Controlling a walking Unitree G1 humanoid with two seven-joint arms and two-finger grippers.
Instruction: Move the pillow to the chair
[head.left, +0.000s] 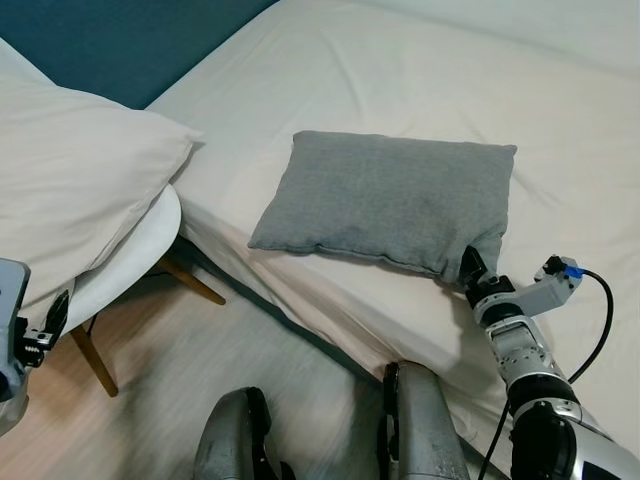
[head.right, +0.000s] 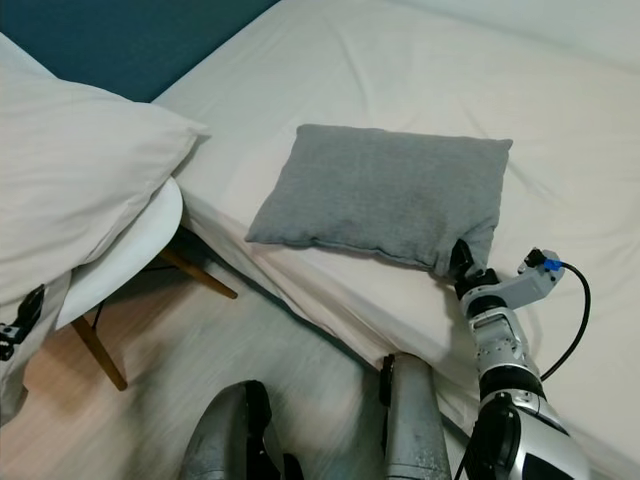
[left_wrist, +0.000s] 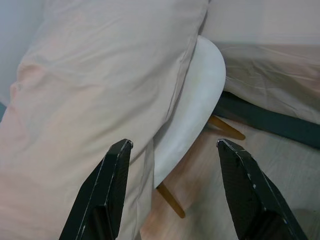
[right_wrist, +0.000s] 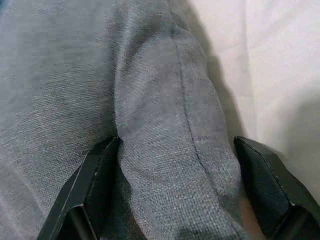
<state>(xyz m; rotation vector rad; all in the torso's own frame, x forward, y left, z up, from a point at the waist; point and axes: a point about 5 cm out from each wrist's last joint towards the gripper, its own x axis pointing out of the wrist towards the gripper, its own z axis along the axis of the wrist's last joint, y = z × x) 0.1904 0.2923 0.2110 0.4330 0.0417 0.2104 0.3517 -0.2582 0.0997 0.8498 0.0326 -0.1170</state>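
A grey pillow (head.left: 390, 200) lies flat on the bed, close to its near edge. My right gripper (head.left: 470, 268) is at the pillow's near right corner. In the right wrist view its fingers (right_wrist: 95, 175) stand wide apart, open, with the pillow's seamed corner (right_wrist: 170, 125) bulging between them. The white chair (head.left: 135, 250) with wooden legs stands left of the bed, and a large white pillow (head.left: 70, 170) rests on its seat. My left gripper (left_wrist: 172, 145) hangs open near the chair's front edge, holding nothing.
The bed (head.left: 420, 70) has a cream sheet and fills the right and back. A dark blue wall (head.left: 120, 40) is behind the chair. Wooden floor (head.left: 170, 360) lies between chair and bed. My own legs (head.left: 420, 420) show at the bottom.
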